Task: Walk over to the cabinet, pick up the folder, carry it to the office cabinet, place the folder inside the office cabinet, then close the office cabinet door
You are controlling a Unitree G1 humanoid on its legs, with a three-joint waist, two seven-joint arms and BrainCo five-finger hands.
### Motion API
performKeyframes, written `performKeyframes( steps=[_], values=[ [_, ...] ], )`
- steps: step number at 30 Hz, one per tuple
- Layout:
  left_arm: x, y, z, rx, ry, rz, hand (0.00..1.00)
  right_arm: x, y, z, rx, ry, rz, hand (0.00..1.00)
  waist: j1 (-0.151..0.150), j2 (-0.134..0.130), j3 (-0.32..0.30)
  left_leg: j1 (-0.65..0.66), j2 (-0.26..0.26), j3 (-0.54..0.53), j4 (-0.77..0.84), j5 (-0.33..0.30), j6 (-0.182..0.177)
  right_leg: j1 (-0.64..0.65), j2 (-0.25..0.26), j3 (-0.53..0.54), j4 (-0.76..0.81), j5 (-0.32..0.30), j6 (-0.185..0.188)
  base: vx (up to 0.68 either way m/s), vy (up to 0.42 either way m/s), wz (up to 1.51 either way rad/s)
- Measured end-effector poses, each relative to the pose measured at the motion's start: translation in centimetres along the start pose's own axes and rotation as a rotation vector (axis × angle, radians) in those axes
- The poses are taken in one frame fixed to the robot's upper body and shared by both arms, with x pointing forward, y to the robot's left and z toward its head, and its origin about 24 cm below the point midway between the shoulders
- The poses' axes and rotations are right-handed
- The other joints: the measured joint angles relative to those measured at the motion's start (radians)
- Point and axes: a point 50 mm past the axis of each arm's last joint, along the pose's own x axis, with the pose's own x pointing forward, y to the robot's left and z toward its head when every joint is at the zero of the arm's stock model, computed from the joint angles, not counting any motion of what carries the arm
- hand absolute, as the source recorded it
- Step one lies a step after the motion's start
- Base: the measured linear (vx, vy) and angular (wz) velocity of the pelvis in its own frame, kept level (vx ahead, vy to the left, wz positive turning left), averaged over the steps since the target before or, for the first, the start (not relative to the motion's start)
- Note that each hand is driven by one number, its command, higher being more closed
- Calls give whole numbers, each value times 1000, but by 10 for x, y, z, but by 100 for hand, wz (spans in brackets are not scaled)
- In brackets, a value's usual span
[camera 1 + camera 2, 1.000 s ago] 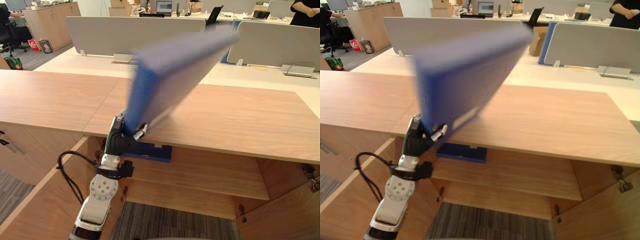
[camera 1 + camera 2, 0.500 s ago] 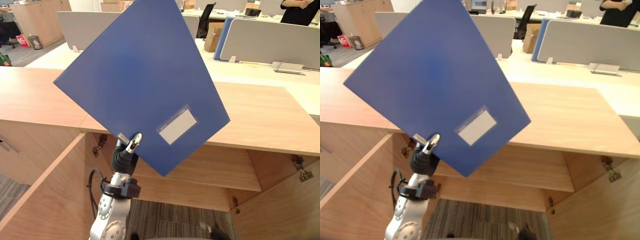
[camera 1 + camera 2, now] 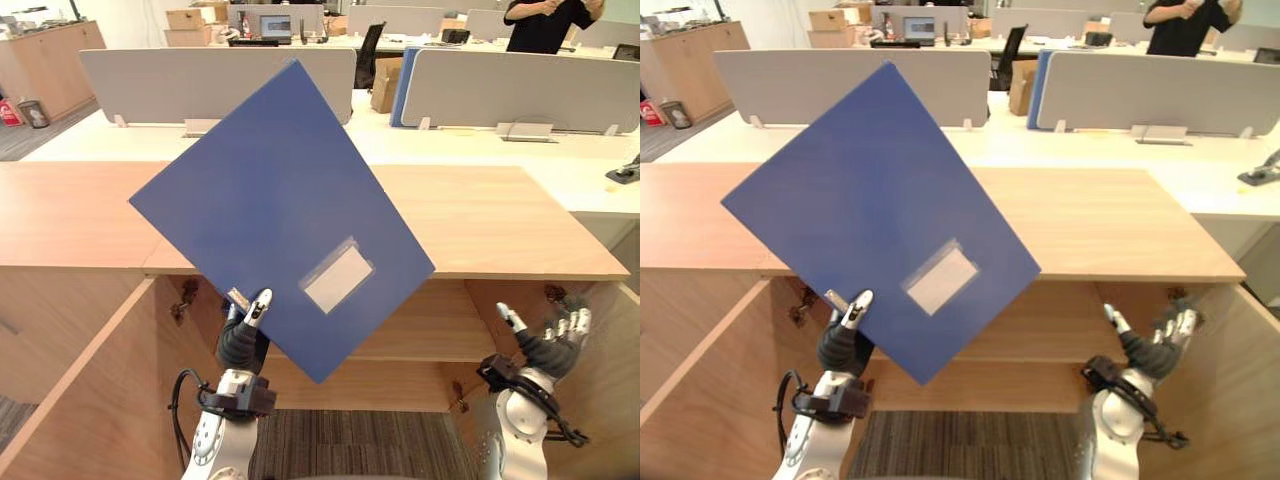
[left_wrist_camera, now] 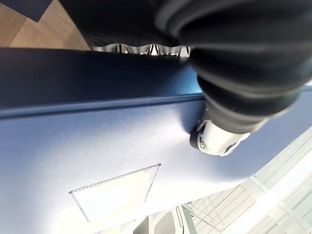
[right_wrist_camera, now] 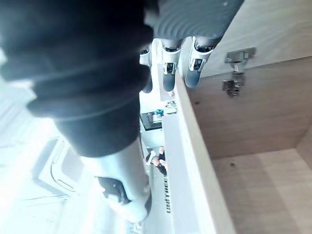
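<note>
A blue folder with a white label pocket stands tilted on one corner in front of the open office cabinet, its face toward me. My left hand is shut on its lower edge, and in the left wrist view the thumb presses on the folder's cover. At the cabinet's right side my right hand is raised and open, holding nothing. Its straight fingers show by a door hinge. The folder hides the left part of the cabinet's inside.
The cabinet's left door and right door stand open toward me, with a wooden shelf between them. Behind the cabinet are white desks with grey partitions. A person in black stands far back on the right.
The camera has shifted. The folder has turned to face me, still in my left hand. My right hand has come into view at the lower right.
</note>
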Motion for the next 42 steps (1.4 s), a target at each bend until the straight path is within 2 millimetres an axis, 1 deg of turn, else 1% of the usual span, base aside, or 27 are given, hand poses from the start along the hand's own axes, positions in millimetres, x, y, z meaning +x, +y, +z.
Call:
performKeyframes(
  steps=[3,8,11,13,14,16,17,19,21,22,26,29,32,33,35,38,40,42],
  values=[
    [1,1,2,24,-14,9,100,0,3,15,2,-73,3,0,0,0,-7,0,3,2,4,1,1,-1,3,3,-4,2,-1,24,-6,-7],
    [7,-2,5,41,-35,-11,100,-2,13,19,37,-80,53,0,2,2,-21,-1,5,2,4,-2,-3,0,7,5,-5,2,-2,6,-2,-1],
    [14,-6,9,56,-54,-42,100,-5,36,24,163,-57,192,0,1,5,-22,-1,4,3,0,-7,-8,-3,9,10,-7,2,-1,-44,9,-4],
    [18,-8,12,103,-68,-70,100,-3,64,33,284,-73,363,0,1,6,-22,-2,4,5,0,-8,-9,-7,10,15,-7,2,-2,-44,11,-4],
    [19,-8,12,112,-69,-76,100,-2,71,36,304,-83,408,0,1,6,-22,-2,4,5,0,-8,-9,-7,10,16,-7,2,-2,0,0,0],
    [22,-4,14,163,-71,-89,100,1,96,45,362,-106,590,0,2,5,-22,-2,2,5,0,-5,-6,-7,10,17,-7,3,-3,0,0,0],
    [23,-3,15,173,-70,-91,100,2,102,46,387,-99,633,0,3,5,-22,-3,2,4,1,-5,-5,-7,9,17,-7,3,-3,0,0,0],
    [25,1,15,202,-60,-100,100,4,117,47,432,-68,778,0,8,5,-22,-4,0,0,4,-2,-2,-7,9,17,-7,4,-3,6,3,4],
    [25,1,15,211,-54,-108,100,6,125,46,444,-40,872,0,12,5,-22,-5,-2,-2,4,-2,-2,-5,9,17,-6,4,-3,7,1,2],
    [25,1,15,218,-48,-117,100,9,131,44,442,-20,926,0,13,5,-22,-6,-2,-4,4,-2,-2,-5,8,16,-6,4,-3,14,3,3],
    [23,-1,12,227,-19,-163,100,20,139,43,407,8,1003,0,14,6,-21,-6,-6,-14,3,-1,0,1,5,5,-6,4,-2,-12,5,8],
    [23,-2,10,216,-3,-181,100,26,148,51,383,4,1075,0,13,12,-15,-6,-10,-18,0,2,3,2,1,2,-2,2,0,-30,11,4],
    [22,-1,11,211,8,-184,100,25,157,60,322,-20,1188,0,13,14,-4,-4,-11,-20,-1,5,5,1,0,0,4,1,0,-49,12,3],
    [21,0,11,220,19,-194,100,22,163,64,301,-24,1252,0,13,14,1,-4,-11,-22,-1,7,6,0,0,0,5,1,0,-49,7,3],
    [20,1,11,225,31,-203,100,19,168,66,266,-24,1332,0,15,12,4,-5,-11,-25,-1,9,7,-1,0,-2,4,1,1,-42,6,4],
    [19,6,13,230,49,-204,100,17,174,59,211,56,1433,0,18,11,6,-9,-12,-33,-1,13,7,-1,-1,-11,5,1,0,-29,5,10],
    [17,11,16,263,70,-209,100,17,175,53,127,170,1521,0,21,11,7,-20,-12,-48,-1,20,5,-5,0,-26,5,1,0,-24,0,18],
    [16,14,17,277,88,-210,100,16,173,48,75,246,1562,0,29,10,7,-20,-10,-49,-1,22,3,-5,2,-27,6,2,0,-10,-2,5]
  ],
)
